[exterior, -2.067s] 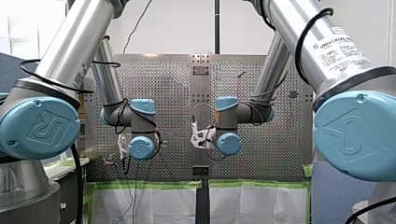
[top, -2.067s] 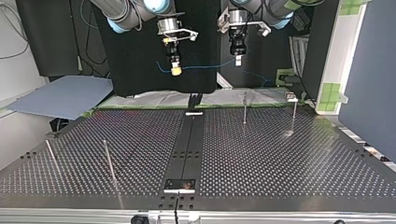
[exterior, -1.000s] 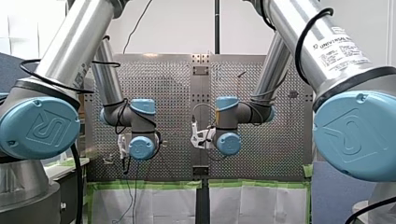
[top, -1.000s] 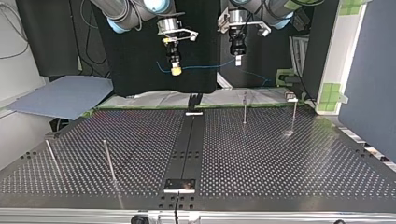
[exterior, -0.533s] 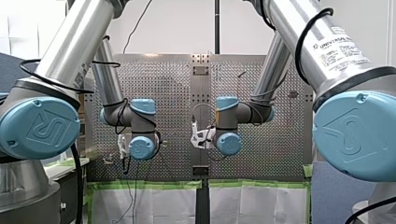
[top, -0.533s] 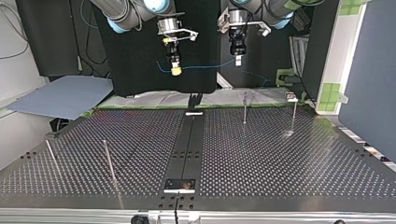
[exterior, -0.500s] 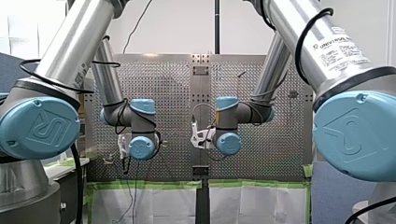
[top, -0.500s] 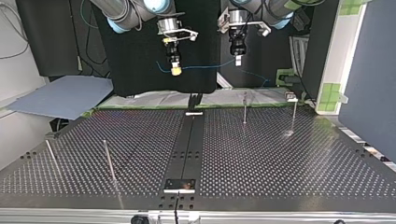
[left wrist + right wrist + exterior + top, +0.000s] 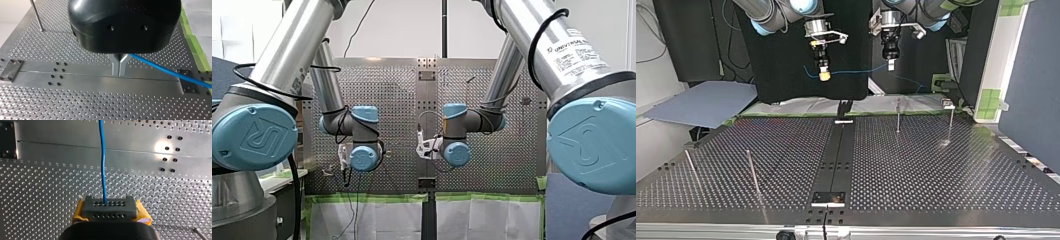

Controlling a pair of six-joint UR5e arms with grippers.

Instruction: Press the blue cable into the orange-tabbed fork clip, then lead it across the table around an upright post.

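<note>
Both grippers unchanged vs 2 s ago. My left gripper (image 9: 119, 65) & my right gripper (image 9: 110, 207) are each clamped on the blue cable (image 9: 856, 71), strung btw them above the table (image 9: 936, 170).

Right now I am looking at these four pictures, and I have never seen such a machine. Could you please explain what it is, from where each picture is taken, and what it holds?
These are two robot arms at a metal table full of small holes. The front view looks from behind the arms. The top view faces them from across the table, so the sides are crossed there. The other two pictures come from cameras on the arms' wrists. The left gripper, with metal fingers, and the right gripper, with yellow pads, are both shut on one blue cable. The cable runs between them in the air above the table. Thin upright posts stand on the table. I cannot make out any clip in these pictures.
</note>
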